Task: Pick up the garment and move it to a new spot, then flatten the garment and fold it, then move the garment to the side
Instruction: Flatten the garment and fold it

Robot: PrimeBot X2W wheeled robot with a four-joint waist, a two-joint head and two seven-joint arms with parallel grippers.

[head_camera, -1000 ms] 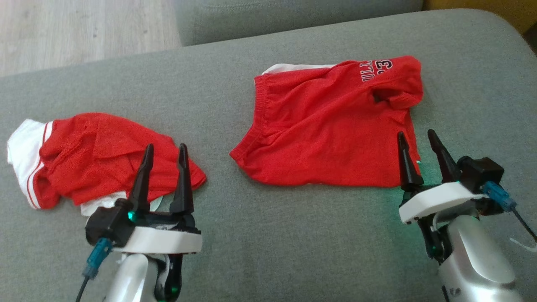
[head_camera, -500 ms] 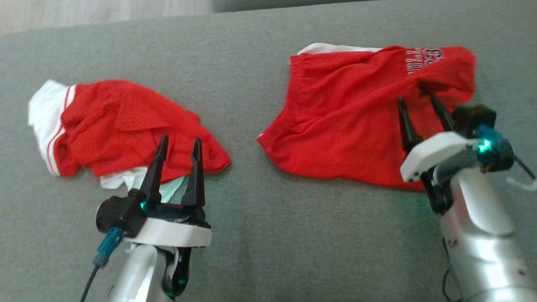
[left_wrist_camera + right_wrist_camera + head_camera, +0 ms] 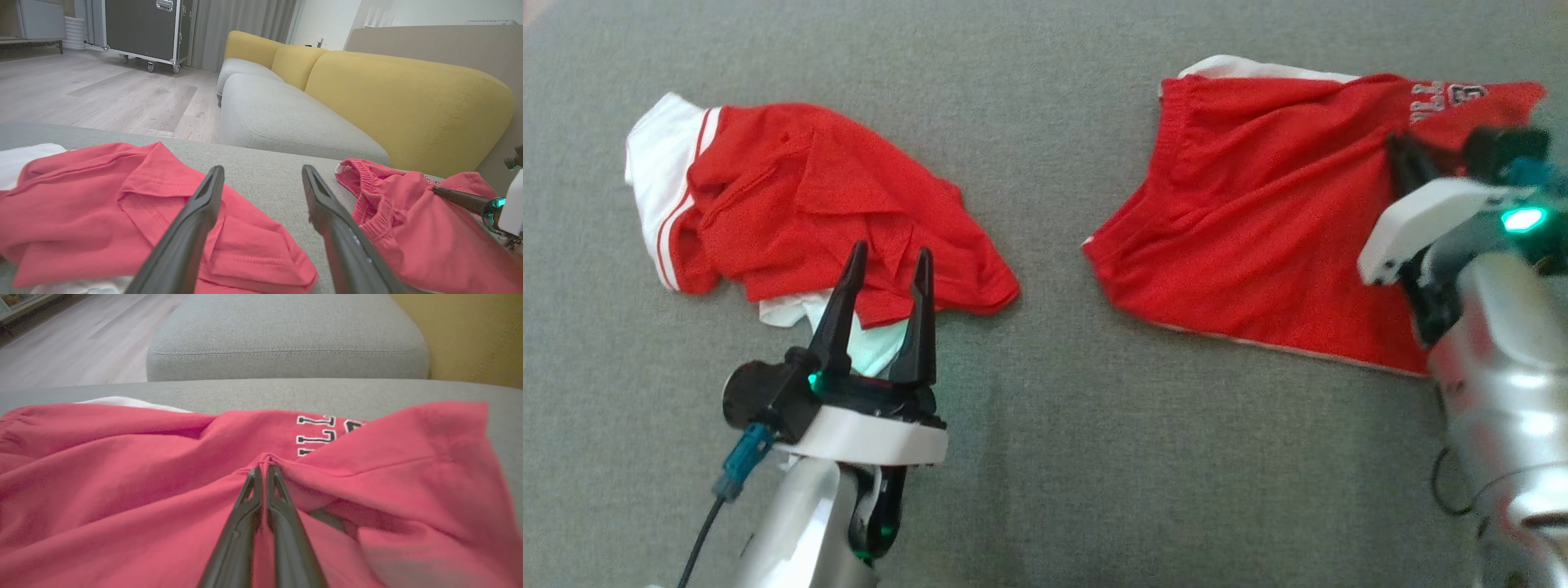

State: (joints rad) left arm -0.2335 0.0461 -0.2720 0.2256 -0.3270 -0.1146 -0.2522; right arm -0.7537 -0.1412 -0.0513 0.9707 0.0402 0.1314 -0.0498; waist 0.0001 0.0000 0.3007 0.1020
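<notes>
Red shorts with white lettering (image 3: 1258,212) lie on the right of the grey seat, a white edge showing at their far side. My right gripper (image 3: 1401,147) reaches over their right part. In the right wrist view its fingers (image 3: 261,469) are shut on a raised fold of the red shorts (image 3: 122,465), just below the lettering. A crumpled red and white garment (image 3: 809,188) lies at the left. My left gripper (image 3: 891,249) stands open over that garment's near edge, nothing between its fingers (image 3: 196,220). The left wrist view shows both garments (image 3: 81,196), (image 3: 408,220).
Everything rests on a wide grey couch seat (image 3: 1045,457). Beyond it stands another grey cushion (image 3: 286,335) with yellow backrests (image 3: 408,102). A wooden floor (image 3: 81,94) and a black wheeled case (image 3: 143,28) lie further off.
The head camera has tilted down. My right gripper has advanced over the shorts and closed on a fold of them. The left gripper has stayed open in place.
</notes>
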